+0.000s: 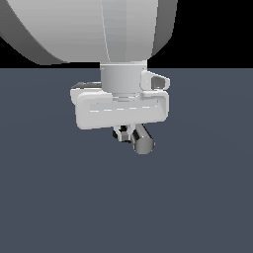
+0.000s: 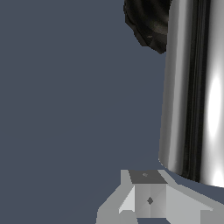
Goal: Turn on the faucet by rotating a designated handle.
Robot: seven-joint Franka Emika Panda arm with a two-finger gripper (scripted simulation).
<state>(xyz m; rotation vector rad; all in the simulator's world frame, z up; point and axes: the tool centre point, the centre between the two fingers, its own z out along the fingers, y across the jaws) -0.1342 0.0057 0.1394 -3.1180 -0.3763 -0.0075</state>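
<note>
Exterior view: the big white arm (image 1: 118, 29) comes down from the top edge and ends in a pale, boxy hand that fills the middle of the picture, low over the dark blue-grey bench (image 1: 197, 197). Under that hand the pincer (image 1: 123, 134) shows only as small light and dark pieces, too crowded to tell whether it is spread or pressed together. Just beside those pieces, toward the exterior view's right, the handle (image 1: 143, 140) sticks out as a short silver-grey bar with a flat round end facing the camera. The rest of the faucet is hidden behind the hand here.

Wrist view: the handle (image 2: 192, 92) is very close, a tall shiny cylinder with bright streaks and dark stripes along it. Behind its far end sits the black ribbed base of the faucet (image 2: 146, 22). Both pale grey fingers (image 2: 148, 197) of the pincer, pressed together, lie just beside the near end of the bar; contact cannot be made out.
</note>
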